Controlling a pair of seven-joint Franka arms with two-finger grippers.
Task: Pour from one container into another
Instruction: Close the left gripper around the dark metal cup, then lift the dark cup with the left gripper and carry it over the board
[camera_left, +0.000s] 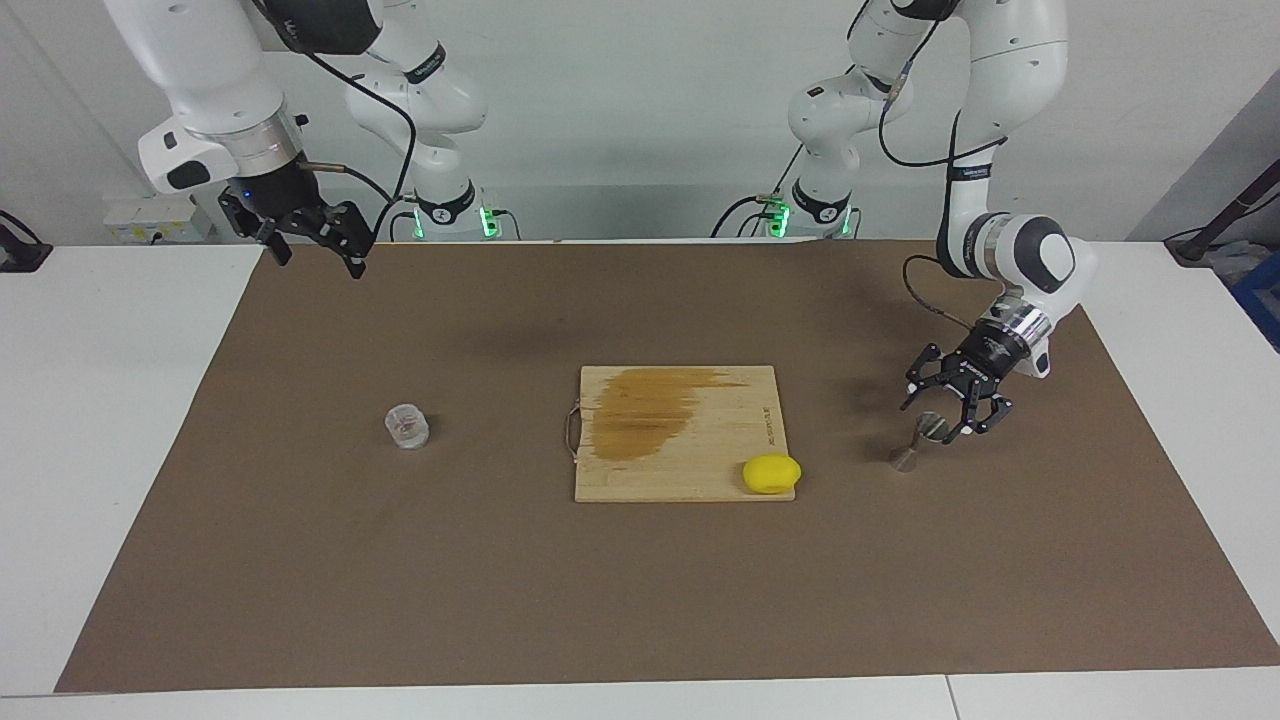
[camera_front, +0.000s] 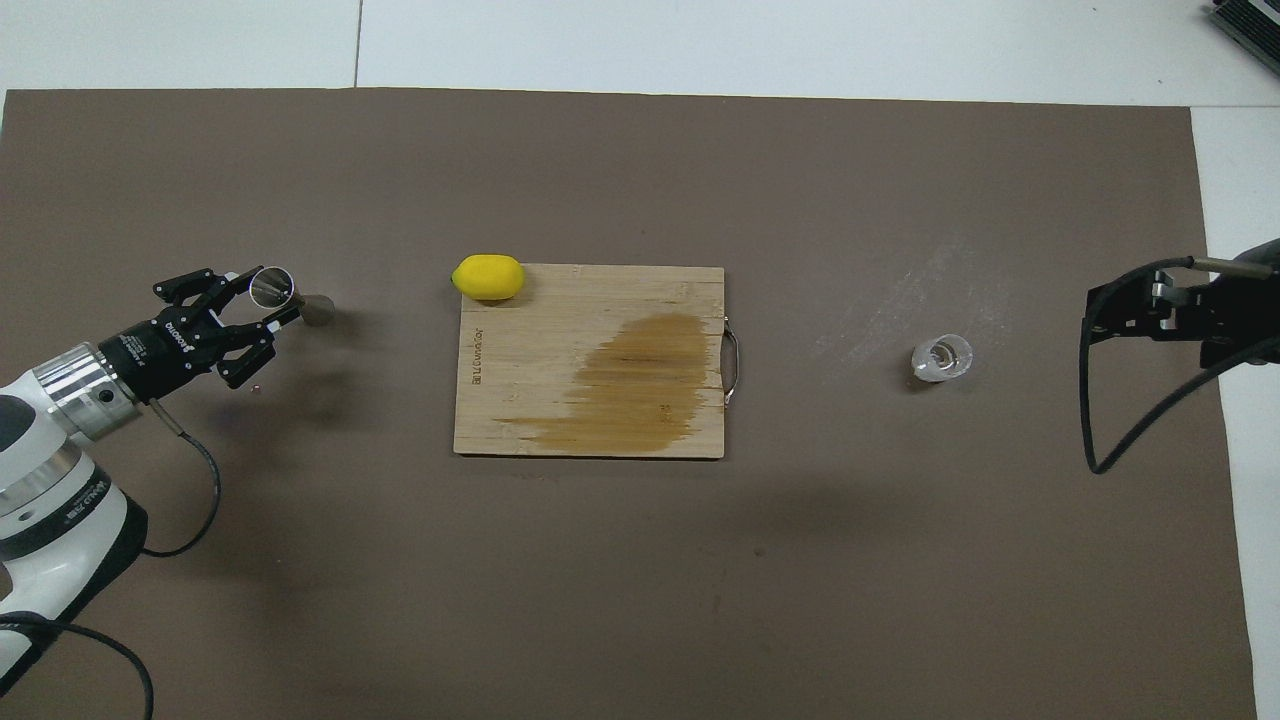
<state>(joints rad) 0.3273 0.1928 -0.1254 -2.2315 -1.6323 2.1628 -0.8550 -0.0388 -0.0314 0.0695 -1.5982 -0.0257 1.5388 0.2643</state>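
**Fingers closing around the steel jigger at the frame's right edge**

Fingers of the left gripper (camera_left: 938, 426) are sitting on either side of the jigger (camera_left: 919, 441), down low at the right of the facing view, and they are closing in on its upper cone. The jigger is standing upright on the brown mat (camera_left: 640, 600), its base touching the mat, and it is not yet gripped or lifted. In the overhead view the same gripper (camera_front: 262, 304) is showing at the left of the frame, with the jigger's open mouth (camera_front: 272, 286) gleaming between the fingertips.

Moving toward the centre of the facing view, a yellow lemon (camera_left: 771, 473) is lying on the lower right corner of a wooden cutting board (camera_left: 680, 440), which is carrying a broad darker stain over its upper left part. A thin metal handle is sticking out from the board's left edge.

Further left in that view, the clear glass cup (camera_left: 407, 426) is standing upright by itself on the mat, well apart from the board and from both grippers.

At the upper left of the facing view the right gripper (camera_left: 316, 248) is hanging in the air over the mat's top edge, waiting, its fingers spread wide and gripping nothing. In the overhead view it is peeking in at the right edge (camera_front: 1150, 310).
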